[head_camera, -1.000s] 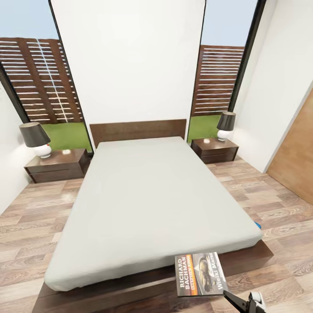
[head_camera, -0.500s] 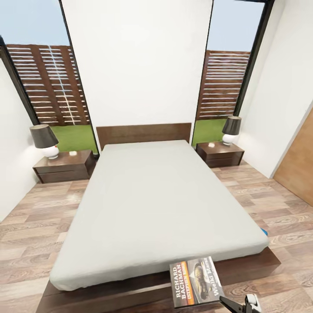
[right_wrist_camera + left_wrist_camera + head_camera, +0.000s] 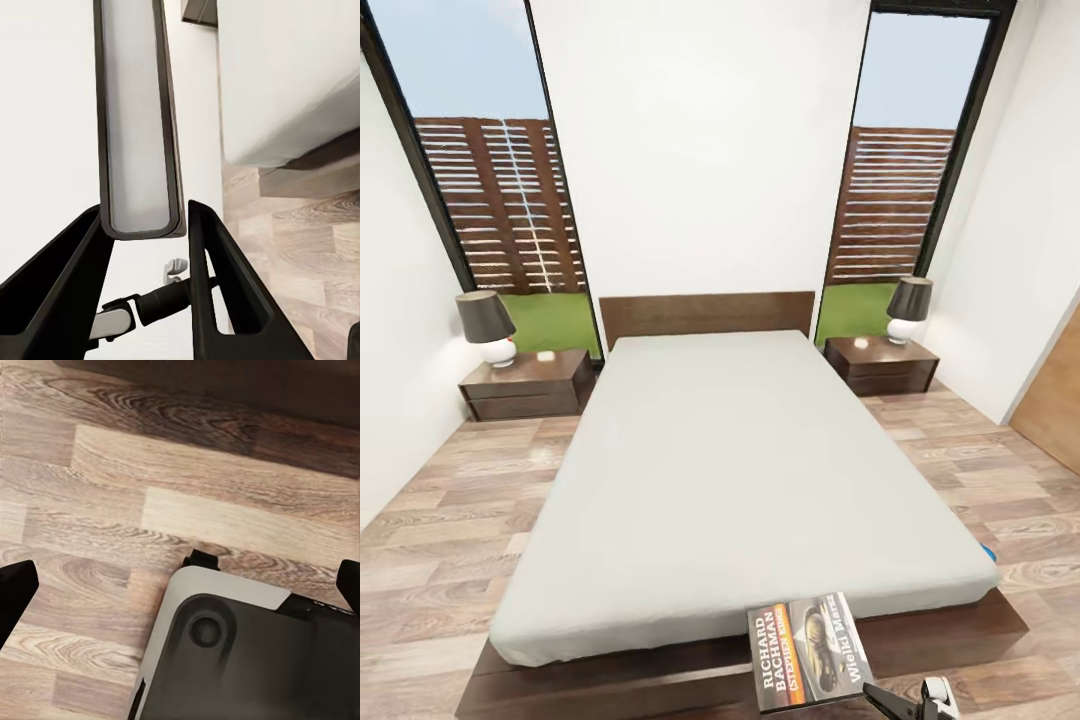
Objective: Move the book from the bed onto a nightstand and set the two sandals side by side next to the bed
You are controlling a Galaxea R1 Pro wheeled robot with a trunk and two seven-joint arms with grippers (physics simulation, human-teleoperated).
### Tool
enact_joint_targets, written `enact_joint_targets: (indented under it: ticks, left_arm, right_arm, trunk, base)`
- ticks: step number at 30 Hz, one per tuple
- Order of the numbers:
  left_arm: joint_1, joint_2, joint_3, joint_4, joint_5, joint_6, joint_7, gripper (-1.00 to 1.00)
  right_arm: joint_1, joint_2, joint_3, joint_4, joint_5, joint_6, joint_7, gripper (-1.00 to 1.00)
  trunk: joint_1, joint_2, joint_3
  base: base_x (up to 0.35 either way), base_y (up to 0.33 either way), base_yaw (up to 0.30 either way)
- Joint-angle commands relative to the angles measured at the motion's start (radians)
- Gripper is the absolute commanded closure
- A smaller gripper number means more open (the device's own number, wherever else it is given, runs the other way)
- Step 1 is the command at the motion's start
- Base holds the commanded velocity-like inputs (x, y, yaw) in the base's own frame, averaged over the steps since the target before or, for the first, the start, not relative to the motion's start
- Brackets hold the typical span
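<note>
Book (image 3: 807,652), dark-covered, orange-banded, pinched edgewise by right end effector (image 3: 142,225).

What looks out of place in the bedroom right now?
The book is off the bed, pinched between the right gripper fingers beyond the foot end, as expected mid-carry. Odder is a sliver of bright blue peeking from under the mattress's right foot corner, possibly a sandal. Both nightstands and lamps stand upright.

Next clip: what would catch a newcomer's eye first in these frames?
The big bed with its bare off-white mattress fills the middle of the head view, a nightstand and lamp on each side of it. Next comes the book at the foot of the bed, held between the right gripper fingers. A speck of blue peeks out at the bed's right corner.
</note>
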Motion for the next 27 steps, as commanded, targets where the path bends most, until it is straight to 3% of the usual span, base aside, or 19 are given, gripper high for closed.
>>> enact_joint_targets:
  ticks: [1,27]
  left_arm:
    - [-0.001,0.000,-0.008,0.001,0.008,-0.003,0.000,-1.00]
    - [-0.001,0.000,-0.008,0.001,0.008,-0.003,0.000,-1.00]
  right_arm:
    - [-0.001,0.000,-0.002,0.000,0.000,0.010,0.004,1.00]
    - [-0.001,0.002,-0.003,0.001,0.000,0.009,0.002,1.00]
  trunk:
    - [0.001,-0.002,0.000]
    - [0.001,-0.002,0.038]
  base:
    - [0.000,0.000,0.117]
    - [0.000,0.000,0.111]
